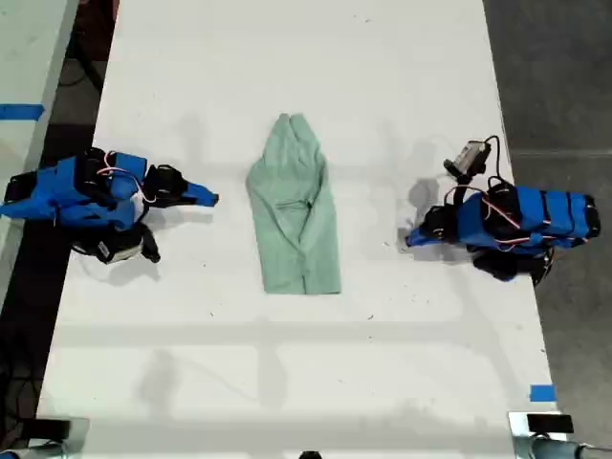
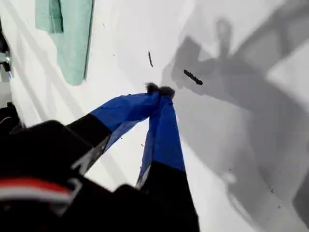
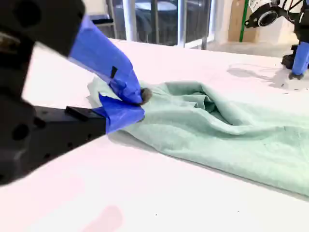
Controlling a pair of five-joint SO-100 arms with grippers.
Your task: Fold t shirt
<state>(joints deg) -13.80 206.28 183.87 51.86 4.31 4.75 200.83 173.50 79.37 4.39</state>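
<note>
White worktop (image 1: 316,382) fills most of what we see, with dark floor past its long edges. We find the t shirt (image 1: 295,206) near the worktop's middle. It lies flat in a narrow, wrinkled strip, with its tapered end toward the edge at the exterior view's top.

My first gripper (image 1: 409,239) rests near the edge on the exterior view's right, well apart from the cloth. Its fingertips are pressed together on nothing.

My second gripper (image 1: 212,199) sits toward the opposite edge, just beside the shirt. Its fingers look closed and empty, and they do not touch the fabric.
</note>
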